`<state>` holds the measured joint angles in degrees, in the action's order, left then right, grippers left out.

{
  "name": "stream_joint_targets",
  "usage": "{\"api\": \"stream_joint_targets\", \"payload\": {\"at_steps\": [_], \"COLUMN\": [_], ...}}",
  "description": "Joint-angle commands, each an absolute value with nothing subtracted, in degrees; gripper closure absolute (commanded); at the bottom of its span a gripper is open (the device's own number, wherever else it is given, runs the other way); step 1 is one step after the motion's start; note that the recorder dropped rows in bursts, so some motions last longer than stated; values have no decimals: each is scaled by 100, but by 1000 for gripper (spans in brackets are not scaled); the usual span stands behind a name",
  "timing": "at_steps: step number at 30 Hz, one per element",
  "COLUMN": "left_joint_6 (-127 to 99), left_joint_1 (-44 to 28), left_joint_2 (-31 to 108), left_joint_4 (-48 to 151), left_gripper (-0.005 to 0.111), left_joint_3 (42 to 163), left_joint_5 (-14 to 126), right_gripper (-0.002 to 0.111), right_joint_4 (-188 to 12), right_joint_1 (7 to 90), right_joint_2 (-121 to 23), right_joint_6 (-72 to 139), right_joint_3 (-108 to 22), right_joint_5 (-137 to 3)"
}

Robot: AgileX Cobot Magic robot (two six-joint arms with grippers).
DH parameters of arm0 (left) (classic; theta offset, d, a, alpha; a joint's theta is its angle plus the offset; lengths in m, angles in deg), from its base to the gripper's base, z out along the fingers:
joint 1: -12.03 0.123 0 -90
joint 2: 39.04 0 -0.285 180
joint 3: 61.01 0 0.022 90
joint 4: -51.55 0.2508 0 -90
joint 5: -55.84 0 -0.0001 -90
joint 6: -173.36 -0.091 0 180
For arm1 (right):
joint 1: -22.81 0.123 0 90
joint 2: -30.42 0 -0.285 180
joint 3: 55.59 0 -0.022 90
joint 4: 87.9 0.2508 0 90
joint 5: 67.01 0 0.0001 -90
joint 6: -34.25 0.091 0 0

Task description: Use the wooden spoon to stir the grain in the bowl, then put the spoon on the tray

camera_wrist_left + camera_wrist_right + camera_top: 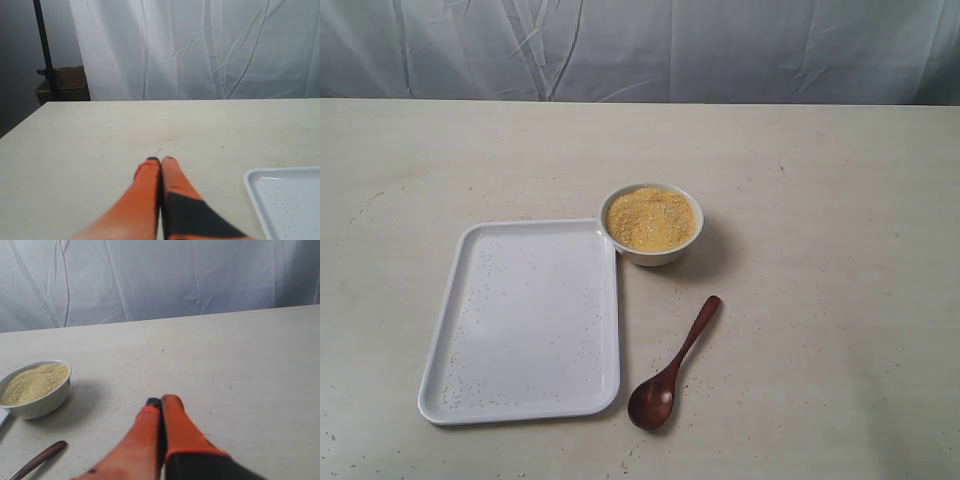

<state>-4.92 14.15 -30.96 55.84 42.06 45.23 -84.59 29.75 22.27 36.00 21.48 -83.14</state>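
A small white bowl [651,224] holding yellow-orange grain [650,218] stands mid-table, touching the far right corner of the flat white tray [525,320]. The dark wooden spoon [672,365] lies on the table right of the tray, its oval end toward the front. Neither arm shows in the exterior view. My left gripper [161,160] is shut and empty above bare table, with the tray's corner [285,200] beside it. My right gripper [162,401] is shut and empty; the bowl [34,388], its grain [35,382] and the spoon's handle tip [40,459] lie off to one side.
Stray grains speckle the tray and the table around it. A white curtain [640,45] hangs behind the table's far edge. A dark stand and a cardboard box [62,85] sit beyond one table corner in the left wrist view.
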Motion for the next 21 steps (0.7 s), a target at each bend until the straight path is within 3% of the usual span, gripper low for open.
{"api": "stream_joint_targets", "payload": {"at_steps": [1,14,21], "left_joint_6": [-474,-474,-358], "left_joint_1": [1420,1420,1420], "left_joint_2": [-3125,-3125,-3125], "left_joint_4": [5564,5371,5011], "left_gripper": [106,106,106], "left_joint_3": [4177,4177,4177], "left_joint_5": [4557,4615,5892], "right_gripper": [108,108,108], "right_joint_4": [-8481,-8481,-8481], "right_joint_1": [2982,2982,2982], "right_joint_2": [2263,2263,2263], "right_joint_6": [3569,3569,3569], "right_joint_3": [2163,2163,2163], "right_joint_5": [-8279,-8266,-8262]}}
